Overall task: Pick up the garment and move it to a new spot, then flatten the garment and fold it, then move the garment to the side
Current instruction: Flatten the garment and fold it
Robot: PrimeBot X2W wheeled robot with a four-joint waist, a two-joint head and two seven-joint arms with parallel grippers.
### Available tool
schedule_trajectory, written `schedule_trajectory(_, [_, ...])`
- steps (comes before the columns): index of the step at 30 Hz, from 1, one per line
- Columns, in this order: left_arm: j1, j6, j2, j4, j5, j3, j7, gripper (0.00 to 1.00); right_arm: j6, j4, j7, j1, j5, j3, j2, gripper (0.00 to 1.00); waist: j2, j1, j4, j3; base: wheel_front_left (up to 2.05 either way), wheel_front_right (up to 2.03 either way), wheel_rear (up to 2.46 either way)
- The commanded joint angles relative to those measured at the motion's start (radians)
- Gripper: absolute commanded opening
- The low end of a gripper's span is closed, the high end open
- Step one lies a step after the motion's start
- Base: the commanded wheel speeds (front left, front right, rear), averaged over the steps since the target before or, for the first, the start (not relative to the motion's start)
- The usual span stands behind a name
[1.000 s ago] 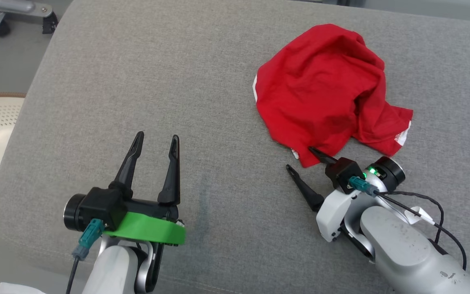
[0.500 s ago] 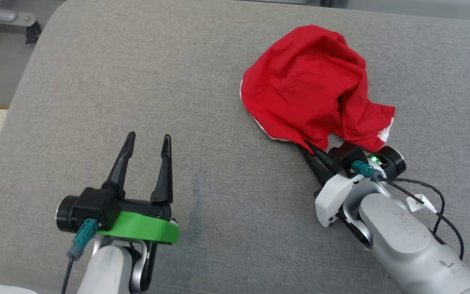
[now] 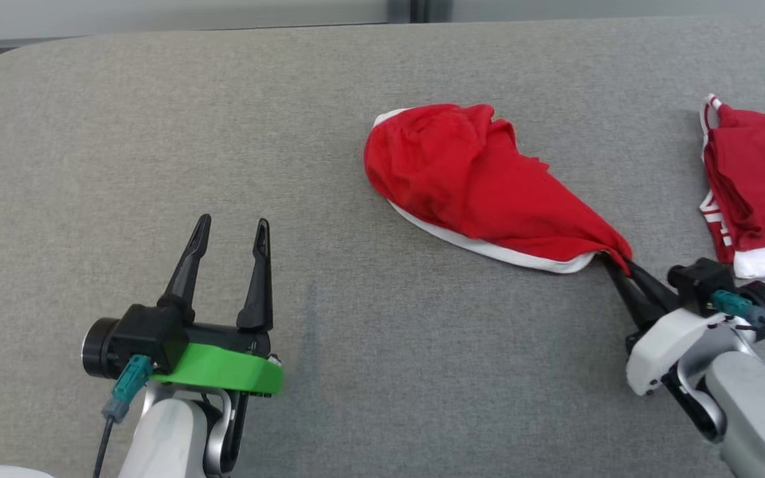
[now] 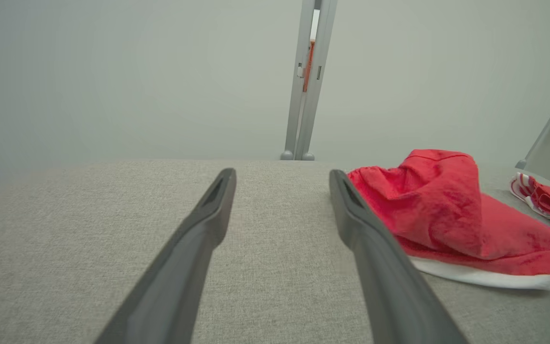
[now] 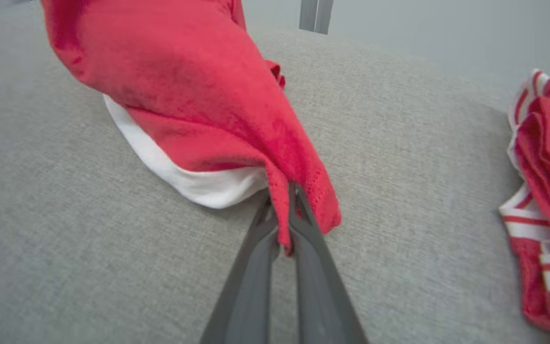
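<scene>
The red garment [image 3: 469, 186] with a white edge lies stretched out on the grey cushion [image 3: 223, 119], also seen in the left wrist view [image 4: 447, 215] and the right wrist view [image 5: 198, 91]. My right gripper [image 3: 611, 262] is shut on the garment's near right corner, the cloth pinched between its fingertips [image 5: 284, 210]. My left gripper [image 3: 233, 226] stands open at the lower left, well apart from the garment, with nothing between its fingers [image 4: 208, 224].
A second red garment with white stripes [image 3: 754, 192] lies at the right edge of the cushion, close to my right arm, and shows in the right wrist view [image 5: 547, 191]. A metal post [image 4: 308, 76] stands against the pale wall behind.
My right gripper shut on the garment's corner and has dragged it out into a long shape to the right. The head camera has shifted, bringing the second garment into view.
</scene>
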Motion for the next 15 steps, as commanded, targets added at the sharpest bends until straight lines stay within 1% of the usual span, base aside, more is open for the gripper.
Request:
schedule_trajectory(1, [-0.013, -0.003, 0.002, 0.002, 0.008, 0.001, 0.0, 1.0, -0.001, -0.008, 0.01, 0.022, 0.014, -0.022, -0.032, 0.0, 0.0, 0.0, -0.045, 0.009, 0.0, 0.0, 0.0])
schedule_trajectory(4, [-0.023, -0.004, 0.002, 0.004, 0.009, 0.0, 0.0, 1.0, -0.001, -0.007, 0.029, 0.046, 0.025, -0.062, -0.045, 0.0, 0.0, 0.0, -0.057, 0.019, 0.0, 0.0, 0.0])
schedule_trajectory(7, [-0.026, -0.006, 0.002, 0.011, 0.011, -0.004, 0.0, 1.0, -0.001, 0.008, 0.041, 0.05, -0.008, -0.095, -0.041, 0.0, 0.0, 0.0, -0.062, 0.028, 0.0, 0.0, 0.0])
schedule_trajectory(8, [-0.028, -0.008, 0.002, 0.013, 0.011, -0.005, 0.0, 1.0, -0.001, 0.009, 0.034, 0.045, -0.019, -0.107, -0.03, 0.42, 0.0, 0.0, -0.063, 0.03, 0.0, 0.0, 0.0])
schedule_trajectory(9, [-0.03, -0.009, 0.002, 0.016, 0.012, -0.007, 0.0, 1.0, -0.001, 0.005, 0.028, 0.042, -0.027, -0.116, -0.012, 1.0, 0.0, 0.0, -0.063, 0.031, 0.0, 0.0, 0.0])
schedule_trajectory(12, [-0.032, -0.01, 0.002, 0.019, 0.013, -0.008, 0.0, 1.0, -0.001, -0.03, 0.009, 0.032, -0.043, -0.119, 0.021, 1.0, 0.0, 0.0, -0.062, 0.029, 0.0, 0.0, 0.0])
schedule_trajectory(15, [-0.033, -0.011, 0.002, 0.015, 0.016, 0.001, 0.0, 1.0, -0.001, -0.106, -0.009, 0.029, -0.037, -0.106, 0.051, 1.0, 0.0, 0.0, -0.061, 0.022, 0.0, 0.0, 0.0])
